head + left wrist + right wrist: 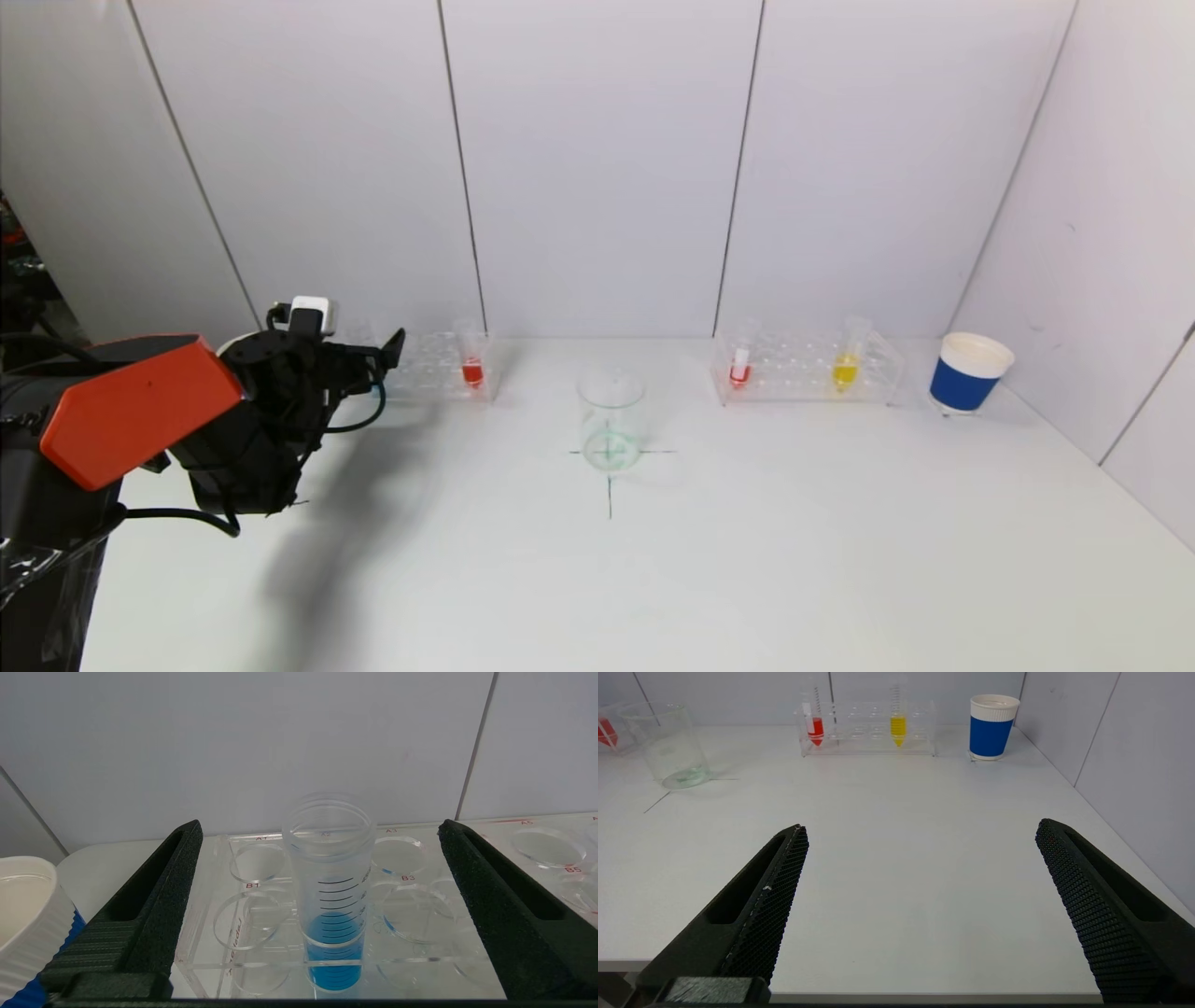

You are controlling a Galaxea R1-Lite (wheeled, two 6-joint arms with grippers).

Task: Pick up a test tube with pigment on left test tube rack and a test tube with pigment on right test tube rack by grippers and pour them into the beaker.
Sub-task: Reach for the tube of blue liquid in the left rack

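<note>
Left gripper [322, 830] open, four tubes, two racks

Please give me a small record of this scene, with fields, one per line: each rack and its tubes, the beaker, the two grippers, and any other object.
left rack: blue tube and red tube stand in it
right rack: red tube and yellow tube stand in it
beaker: between the racks, on a drawn cross, almost empty
left gripper: open, fingers on both sides of the blue tube, not touching
right gripper: open, above bare table, holds nothing
other: blue paper cup beside the right rack
</note>
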